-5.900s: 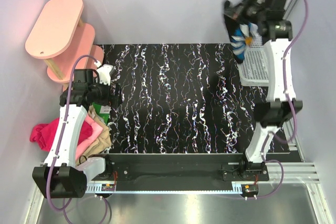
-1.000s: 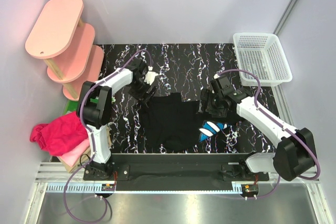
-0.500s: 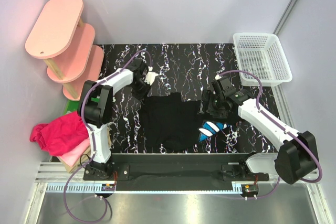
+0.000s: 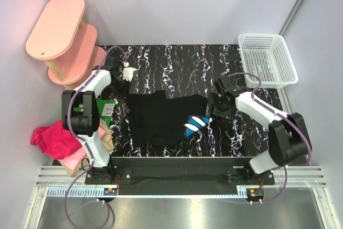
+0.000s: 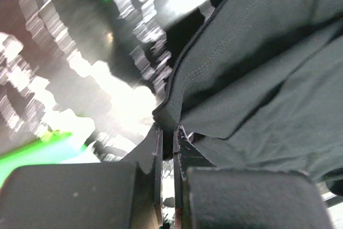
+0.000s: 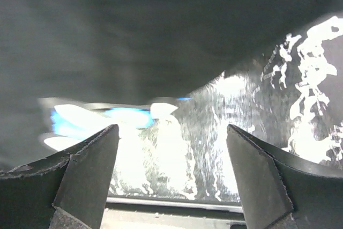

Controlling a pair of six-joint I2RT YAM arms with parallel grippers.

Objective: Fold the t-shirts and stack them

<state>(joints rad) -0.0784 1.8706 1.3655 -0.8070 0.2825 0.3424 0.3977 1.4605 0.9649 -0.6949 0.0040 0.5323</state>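
The black t-shirt (image 4: 163, 116) lies spread on the middle of the table, its white and blue daisy print (image 4: 195, 123) turned up at the right edge. My left gripper (image 4: 123, 92) is at the shirt's upper left corner. In the left wrist view it (image 5: 168, 132) is shut on the shirt's hem (image 5: 171, 108). My right gripper (image 4: 210, 112) hovers at the shirt's right edge beside the print. In the right wrist view it (image 6: 171, 159) is open and empty, with the black cloth (image 6: 161, 25) and the print (image 6: 107, 119) ahead. Magenta (image 4: 53, 135), pink (image 4: 77, 156) and tan (image 4: 107, 140) t-shirts are piled at the near left.
A white basket (image 4: 268, 60) stands at the back right corner. A pink tiered shelf (image 4: 64, 30) stands at the back left. A green packet (image 4: 102, 105) lies by the left arm at the table's left edge.
My left gripper has shut on the shirt's edge and drawn it leftward. The whole shirt and its print have slid left. My right gripper followed slightly and stays open.
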